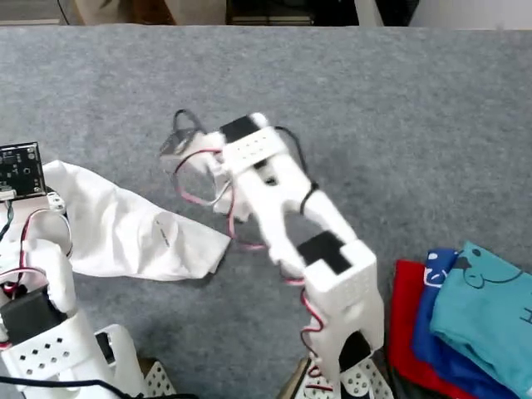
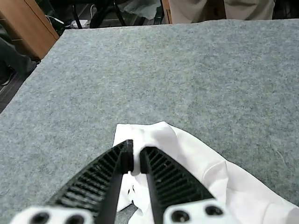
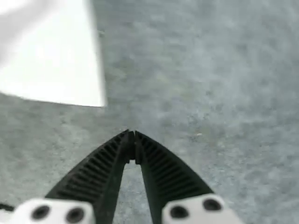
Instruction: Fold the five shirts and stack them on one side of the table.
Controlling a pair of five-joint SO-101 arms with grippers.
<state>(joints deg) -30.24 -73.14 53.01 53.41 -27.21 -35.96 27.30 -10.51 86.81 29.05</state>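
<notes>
A white shirt (image 1: 125, 229) lies spread and rumpled on the grey mat at the left. In the left wrist view my left gripper (image 2: 135, 156) is over a raised fold of this white shirt (image 2: 187, 163), shut with a bit of the cloth pinched between its tips. My right arm (image 1: 266, 174) stretches across the middle of the table. Its gripper (image 3: 131, 136) is shut on nothing, just above bare mat, with a corner of the white shirt (image 3: 51, 60) a short way off. A stack of red (image 1: 407, 316), blue (image 1: 436, 332) and teal shirts (image 1: 490, 312) sits at the right front.
The grey mat (image 1: 374, 108) covers the whole table, and its far half is bare. The left arm's base (image 1: 50, 349) and camera board (image 1: 21, 166) stand at the front left. Red and white wires (image 1: 195, 179) loop off the right arm.
</notes>
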